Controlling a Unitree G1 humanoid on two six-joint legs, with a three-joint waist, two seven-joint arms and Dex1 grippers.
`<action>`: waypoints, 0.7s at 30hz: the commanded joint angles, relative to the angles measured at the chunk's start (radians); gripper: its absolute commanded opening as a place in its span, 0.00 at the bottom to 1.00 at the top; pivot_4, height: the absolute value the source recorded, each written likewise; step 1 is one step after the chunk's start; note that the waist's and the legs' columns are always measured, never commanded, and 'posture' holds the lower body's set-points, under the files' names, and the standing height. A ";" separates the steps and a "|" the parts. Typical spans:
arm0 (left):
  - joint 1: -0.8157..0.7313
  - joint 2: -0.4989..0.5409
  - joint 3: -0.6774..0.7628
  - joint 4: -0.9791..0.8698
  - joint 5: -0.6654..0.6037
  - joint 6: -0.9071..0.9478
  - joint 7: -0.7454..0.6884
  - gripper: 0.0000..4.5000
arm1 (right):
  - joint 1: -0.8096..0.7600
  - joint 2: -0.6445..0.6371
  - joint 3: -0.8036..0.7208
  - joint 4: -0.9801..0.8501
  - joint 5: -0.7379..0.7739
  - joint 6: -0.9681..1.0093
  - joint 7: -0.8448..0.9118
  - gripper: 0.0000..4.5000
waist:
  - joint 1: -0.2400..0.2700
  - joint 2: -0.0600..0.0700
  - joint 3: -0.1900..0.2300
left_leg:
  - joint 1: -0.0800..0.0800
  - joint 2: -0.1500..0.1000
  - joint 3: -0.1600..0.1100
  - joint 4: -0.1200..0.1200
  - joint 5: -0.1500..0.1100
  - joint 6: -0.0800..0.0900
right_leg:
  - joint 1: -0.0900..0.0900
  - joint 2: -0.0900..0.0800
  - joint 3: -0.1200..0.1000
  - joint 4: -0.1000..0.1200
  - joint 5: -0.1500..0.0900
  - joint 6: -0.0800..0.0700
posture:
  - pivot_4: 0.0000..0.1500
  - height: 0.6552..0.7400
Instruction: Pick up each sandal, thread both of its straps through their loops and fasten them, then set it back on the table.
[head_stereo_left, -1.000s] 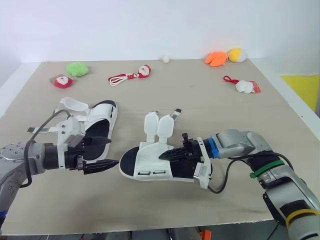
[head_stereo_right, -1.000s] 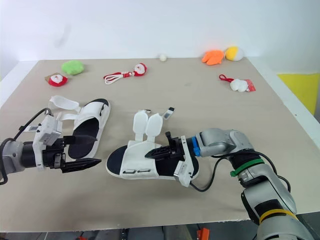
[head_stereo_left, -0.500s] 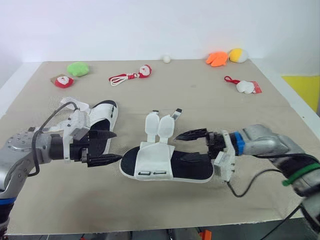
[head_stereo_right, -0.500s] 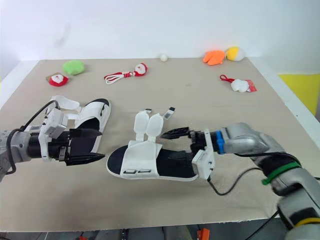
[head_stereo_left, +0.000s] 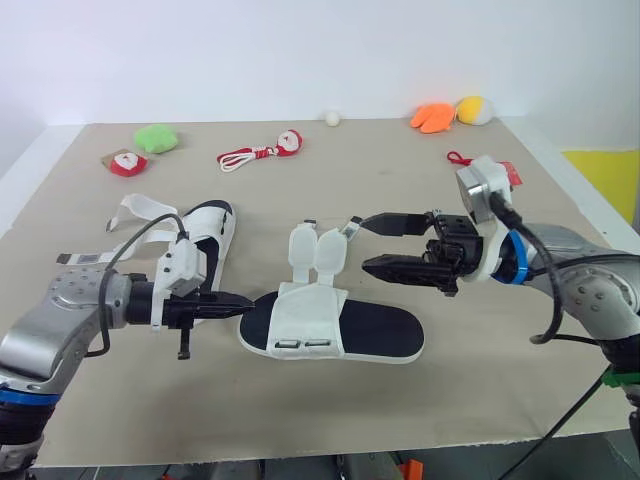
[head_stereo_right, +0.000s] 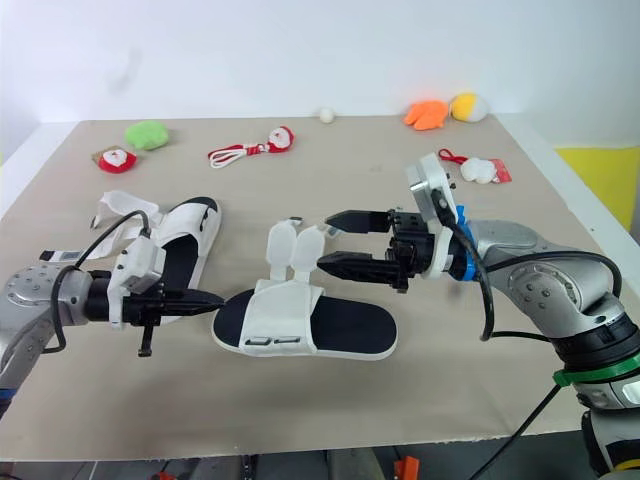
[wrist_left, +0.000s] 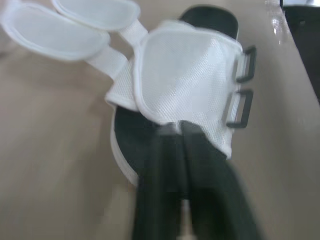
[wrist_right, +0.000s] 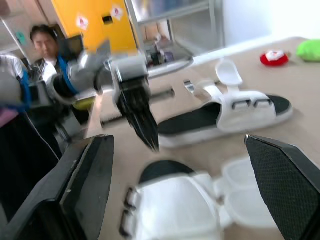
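The upper of the near sandal (wrist_left: 180, 87) was seen to be white woven mesh cloth (slightly rough), the footbed (head_stereo_left: 375, 325) matt black, and the table (head_stereo_left: 330, 410) smooth, matt beige.

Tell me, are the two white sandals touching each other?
Apart. In the right wrist view, a strip of bare table separates the nearer sandal from the farther sandal on the robot's left.
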 joint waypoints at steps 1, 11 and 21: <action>-0.038 -0.025 -0.042 0.047 0.057 -0.056 -0.012 0.02 | 0.003 0.061 -0.080 -0.066 -0.025 0.058 -0.055 1.00 | 0.000 0.000 0.000 | 0.000 0.000 0.000 0.000 0.000 0.000 | 0.000 0.000 0.000 0.000 0.000 0.000 | 1.00 1.00; -0.078 -0.104 -0.134 0.141 0.148 -0.109 -0.005 0.02 | 0.012 0.158 -0.155 -0.113 -0.086 0.148 -0.088 1.00 | 0.001 0.000 0.000 | -0.002 0.000 -0.001 0.000 0.000 0.000 | -0.001 0.000 -0.001 0.000 0.000 0.001 | 1.00 1.00; -0.063 -0.149 -0.185 0.139 0.214 -0.120 0.011 0.02 | -0.001 0.221 -0.203 -0.123 -0.131 0.205 -0.098 1.00 | 0.001 0.000 0.000 | -0.002 -0.001 -0.002 0.000 0.000 0.000 | 0.000 0.000 -0.002 0.000 0.000 0.001 | 1.00 1.00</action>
